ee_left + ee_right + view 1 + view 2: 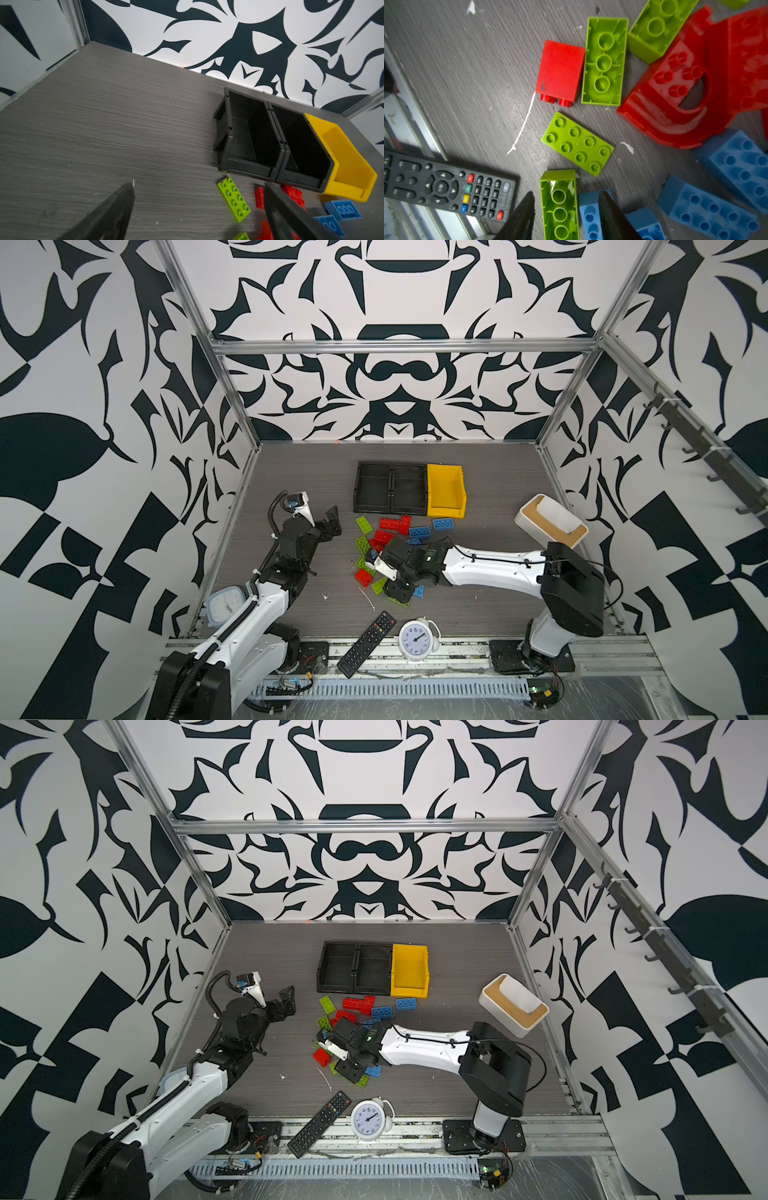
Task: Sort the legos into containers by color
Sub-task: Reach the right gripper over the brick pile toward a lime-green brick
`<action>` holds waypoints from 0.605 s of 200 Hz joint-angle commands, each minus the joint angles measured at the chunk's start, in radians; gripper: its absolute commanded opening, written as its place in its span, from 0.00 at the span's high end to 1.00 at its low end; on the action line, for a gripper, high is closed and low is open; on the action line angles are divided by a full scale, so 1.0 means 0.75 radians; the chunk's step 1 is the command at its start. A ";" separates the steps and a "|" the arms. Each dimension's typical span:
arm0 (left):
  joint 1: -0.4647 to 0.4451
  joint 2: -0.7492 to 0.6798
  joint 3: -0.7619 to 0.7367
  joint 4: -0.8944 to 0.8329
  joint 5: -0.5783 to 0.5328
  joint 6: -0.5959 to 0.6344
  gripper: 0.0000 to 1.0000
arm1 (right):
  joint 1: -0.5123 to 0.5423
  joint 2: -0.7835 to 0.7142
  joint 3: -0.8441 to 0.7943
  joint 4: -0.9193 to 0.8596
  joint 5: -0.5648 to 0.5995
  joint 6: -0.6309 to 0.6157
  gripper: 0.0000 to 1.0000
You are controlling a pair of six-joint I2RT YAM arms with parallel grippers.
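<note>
- In both top views the right arm lies across the heap of bricks [382, 537] at the middle of the bench [291, 472] and hides several of them.
- The right gripper [567, 192] shows clearly only in its wrist view, where the frame edge cuts it off.
- Its two black fingers stand on either side of a lime green brick [559, 207] that lies upside down with the hollow underside showing. A blue brick [588, 216] peeps out beside one finger. I cannot tell whether the jaws press the green brick.
- The left gripper [333, 522] hangs beside the heap on its left, jaws spread wide over bare bench.
- A red piece [747, 62] next to the red arch [675, 97] is too blurred to make out.
- The bricks are glossy moulded plastic, with round studs on top and open tubes beneath. The bench is grey with a fine wood grain.
- There are three smooth plastic bins. Two joined black bins [392, 489] and one yellow bin [445, 512] touch side by side near the middle of the far edge.
- Every brick in view lies on the bench, between the bins and the near edge.
- The right wrist view shows five green bricks (one a mere sliver), at least three blue and at least three red, counting the arch.
- One remote [368, 643] and a round white clock [415, 639] lie at the near edge.
- A square clock [220, 605] at the near left corner is half hidden by the left arm.
- A white box [550, 520] with a wooden rim sits near the right edge.
</note>
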 commanded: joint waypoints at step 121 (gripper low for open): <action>0.021 -0.118 -0.059 -0.041 -0.069 -0.063 0.01 | 0.060 0.142 0.102 -0.106 0.111 -0.041 0.61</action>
